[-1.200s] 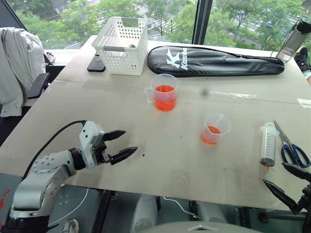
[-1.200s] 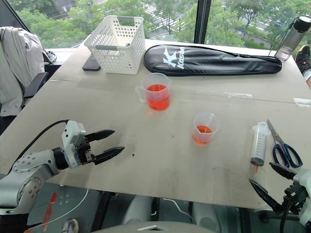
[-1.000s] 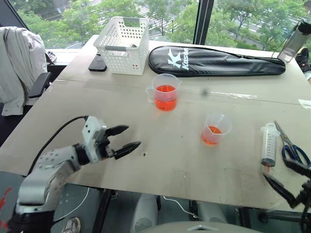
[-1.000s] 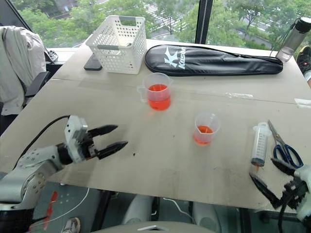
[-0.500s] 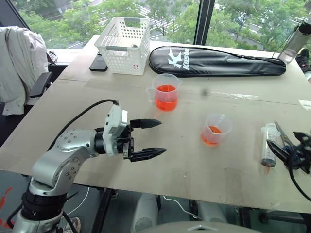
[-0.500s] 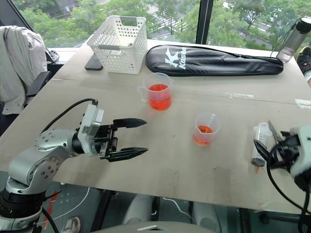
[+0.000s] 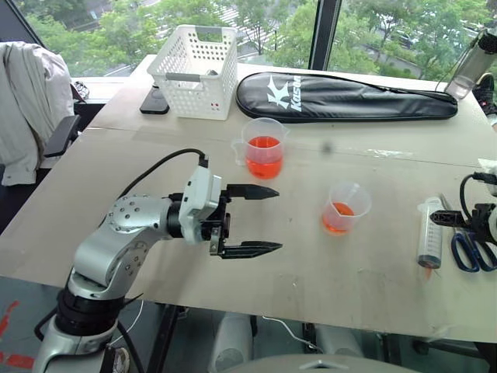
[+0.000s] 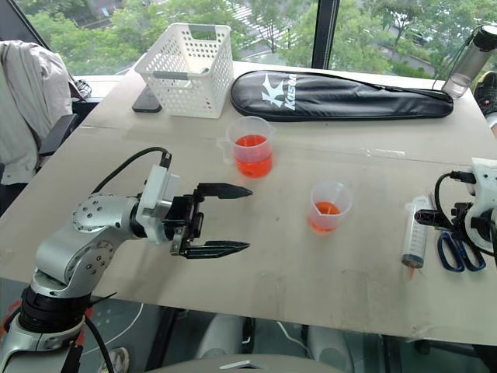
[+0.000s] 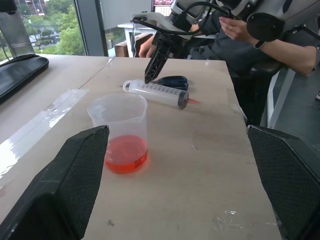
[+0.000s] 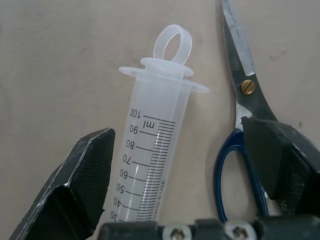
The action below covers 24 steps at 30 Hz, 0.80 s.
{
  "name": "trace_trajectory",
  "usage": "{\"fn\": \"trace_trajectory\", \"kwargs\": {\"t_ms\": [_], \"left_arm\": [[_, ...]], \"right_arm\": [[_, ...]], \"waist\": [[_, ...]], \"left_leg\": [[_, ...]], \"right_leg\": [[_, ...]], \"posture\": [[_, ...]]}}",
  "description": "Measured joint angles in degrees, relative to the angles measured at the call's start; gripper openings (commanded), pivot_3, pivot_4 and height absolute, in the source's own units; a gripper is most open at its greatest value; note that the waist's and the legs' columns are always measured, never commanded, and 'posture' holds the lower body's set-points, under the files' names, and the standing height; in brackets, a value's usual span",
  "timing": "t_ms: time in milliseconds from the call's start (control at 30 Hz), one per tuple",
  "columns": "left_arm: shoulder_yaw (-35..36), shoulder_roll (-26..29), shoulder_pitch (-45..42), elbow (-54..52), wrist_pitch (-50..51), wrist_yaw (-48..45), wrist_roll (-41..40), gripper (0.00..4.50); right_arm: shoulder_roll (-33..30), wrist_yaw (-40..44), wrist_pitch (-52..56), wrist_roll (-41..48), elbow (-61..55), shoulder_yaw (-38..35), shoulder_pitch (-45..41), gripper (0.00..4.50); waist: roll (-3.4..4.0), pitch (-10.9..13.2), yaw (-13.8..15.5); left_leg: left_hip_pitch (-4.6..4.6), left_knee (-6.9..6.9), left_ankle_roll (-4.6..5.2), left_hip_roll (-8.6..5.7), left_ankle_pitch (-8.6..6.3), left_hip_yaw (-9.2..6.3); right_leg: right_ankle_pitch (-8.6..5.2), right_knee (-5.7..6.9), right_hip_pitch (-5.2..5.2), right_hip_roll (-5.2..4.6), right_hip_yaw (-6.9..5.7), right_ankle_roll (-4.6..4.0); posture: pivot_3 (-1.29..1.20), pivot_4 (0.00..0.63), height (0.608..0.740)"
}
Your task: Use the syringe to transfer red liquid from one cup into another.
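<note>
Big windows with green trees stand behind a wide pale table (image 7: 155,163). At the table's right edge the right gripper (image 10: 185,165) hangs spread wide and holds nothing, with the syringe (image 10: 150,165) lying flat on the table right under it, between its two black fingers (image 10: 85,185) but not squeezed by them. Blue scissors (image 10: 240,170) lie just beside the syringe, on the side away from the cups, and one finger is over a handle loop. The syringe's red tip points toward the near table edge and its ring end points toward the windows. Near the syringe, toward the middle of the table, stands the smaller cup (image 7: 345,208) with a little red liquid (image 7: 338,221) in it. The left gripper (image 7: 260,220) floats above the table on the far side of that cup from the syringe, also spread wide and empty, pointing at the cup. The larger cup with a handle (image 7: 264,148) stands farther back, with more red liquid. A white basket (image 7: 194,71) and a long black bag (image 7: 342,97) lie near the windows.
</note>
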Motion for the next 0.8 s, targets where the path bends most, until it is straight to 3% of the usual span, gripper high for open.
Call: {"fn": "trace_trajectory", "kwargs": {"t_ms": [167,233,467,800], "left_arm": [[0.12,-0.37,0.95,-0.75,-0.29,0.94,-0.33,4.50],[0.32,-0.74,1.10,-0.81,-0.21,1.71,-1.04,4.50],[1.53,-0.61,1.74,-1.52,0.30,2.85,-2.66,4.50],[2.01,1.43,3.23,-3.19,1.30,2.85,-3.65,4.50]], "right_arm": [[-7.59,-13.82,-8.02,21.33,5.00,11.60,-0.43,4.38],[-8.33,-16.66,-10.90,25.14,5.21,14.37,-0.37,4.38],[-7.88,-19.33,-14.04,26.50,6.07,18.79,-0.82,4.38],[-4.95,-21.15,-14.98,26.64,7.38,19.61,-2.81,4.38]], "waist": [[0.01,0.01,-0.42],[-0.03,0.01,-0.53],[-0.02,0.01,-0.57],[-0.01,0.01,-0.48]], "left_leg": [[-0.01,0.02,0.00,0.00,0.00,0.01],[-0.01,0.04,0.00,0.00,0.00,0.01],[-0.01,0.07,0.00,0.03,0.00,0.03],[-0.01,0.07,0.00,0.06,0.00,0.03]], "right_leg": [[0.00,0.00,0.01,0.26,0.42,0.01],[0.00,0.00,0.01,0.27,0.43,0.02],[0.00,0.00,0.00,0.33,0.52,0.03],[0.00,0.00,0.00,0.35,0.52,0.02]], "posture": [[0.00,0.150,0.724],[0.00,0.150,0.724],[0.00,0.150,0.724],[0.00,0.150,0.724]]}}
